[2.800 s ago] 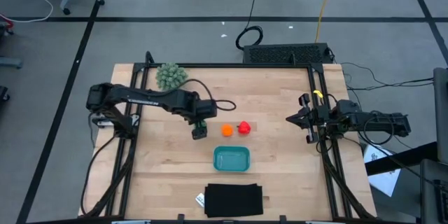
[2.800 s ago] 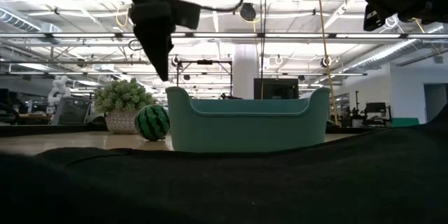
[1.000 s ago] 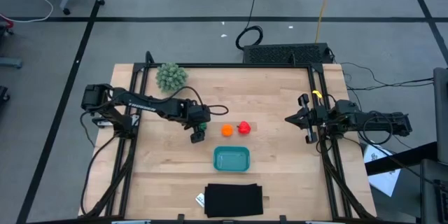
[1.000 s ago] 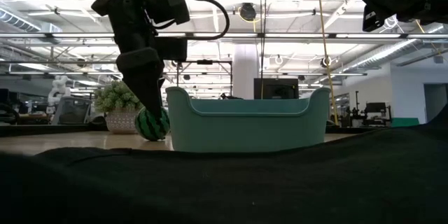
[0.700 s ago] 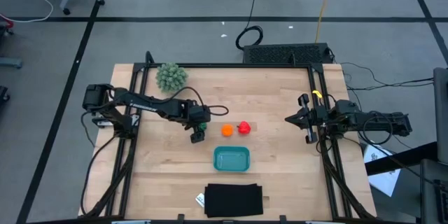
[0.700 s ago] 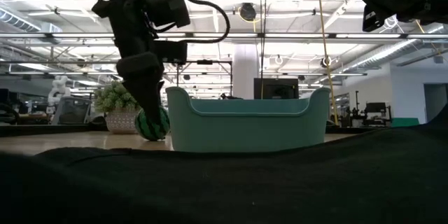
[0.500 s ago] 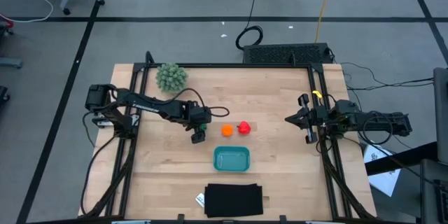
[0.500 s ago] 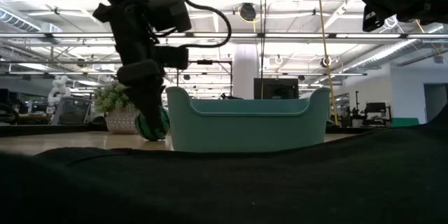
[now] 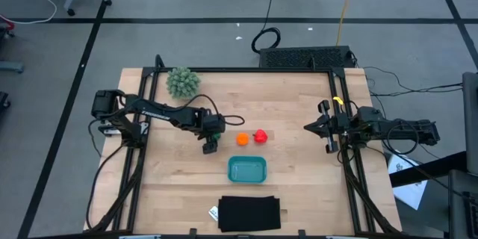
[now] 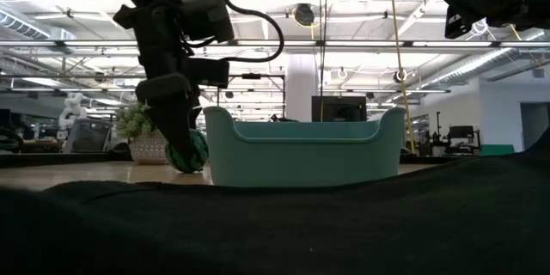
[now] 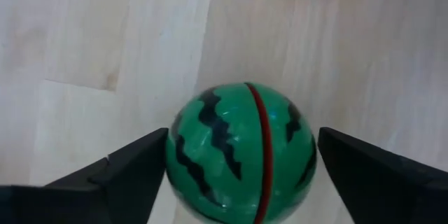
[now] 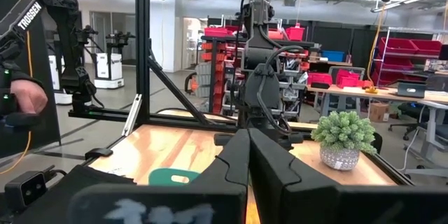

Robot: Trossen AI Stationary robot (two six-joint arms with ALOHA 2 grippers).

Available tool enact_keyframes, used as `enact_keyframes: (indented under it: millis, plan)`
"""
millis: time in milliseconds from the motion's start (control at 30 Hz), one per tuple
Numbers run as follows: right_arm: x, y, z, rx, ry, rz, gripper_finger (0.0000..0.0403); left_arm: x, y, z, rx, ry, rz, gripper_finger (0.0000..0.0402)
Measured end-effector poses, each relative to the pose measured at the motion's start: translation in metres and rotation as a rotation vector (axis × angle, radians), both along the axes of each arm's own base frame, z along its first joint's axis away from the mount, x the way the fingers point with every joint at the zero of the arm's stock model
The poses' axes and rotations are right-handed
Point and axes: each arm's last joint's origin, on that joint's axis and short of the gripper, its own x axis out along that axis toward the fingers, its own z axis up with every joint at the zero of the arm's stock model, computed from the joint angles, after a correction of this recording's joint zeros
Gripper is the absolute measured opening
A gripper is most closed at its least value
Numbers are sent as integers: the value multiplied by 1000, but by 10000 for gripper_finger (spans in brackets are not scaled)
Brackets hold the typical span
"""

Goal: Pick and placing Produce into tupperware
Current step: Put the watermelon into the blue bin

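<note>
The dark green striped round piece (image 11: 241, 154) rests on the wood in the left wrist view, between my left gripper's (image 11: 241, 182) two open fingers. In the high view my left gripper (image 9: 210, 146) points down and hides that piece. In the low view a part of the striped piece (image 10: 196, 150) shows behind the fingers. The orange piece (image 9: 242, 139) and the red piece (image 9: 261, 136) lie side by side to the right of it. The teal tupperware (image 9: 247, 169) stands nearer the near edge. My right gripper (image 9: 310, 128) waits, shut, at the table's right edge. My left gripper comes from above, pointing down, with one finger (image 11: 140, 164) on each side of the striped piece's widest part (image 11: 175, 154). The piece sits on the table. Whether the fingers touch its sides, I cannot tell.
A pale-green fuzzy ball plant (image 9: 182, 81) stands in its pot near the far left corner. A black flat rectangle (image 9: 249, 213) lies at the near edge, in front of the tupperware (image 10: 305, 148). Bare wood lies between the produce and the right arm.
My left gripper has sunk a little lower toward the table, its fingers coming down around the striped piece. The piece has stayed where it was.
</note>
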Motion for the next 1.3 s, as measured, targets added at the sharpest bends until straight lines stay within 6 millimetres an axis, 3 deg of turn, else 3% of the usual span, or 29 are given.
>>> enact_keyframes:
  millis: [267,400,500,667,1000,1300]
  plan:
    - [0,0,0,0,0,0,0,0,0,1,-7,-6,0,271]
    - [0,0,0,0,-1,0,0,0,0,1,-6,-5,-2,273]
    - [0,0,0,0,0,0,0,0,-1,2,-2,13,-18,298]
    - [0,0,0,0,0,0,0,6,-2,15,9,28,-56,318]
    - [0,0,0,0,-1,0,0,24,-1,64,32,13,-117,283]
    - [0,0,0,0,0,0,0,33,1,122,59,-26,-169,309]
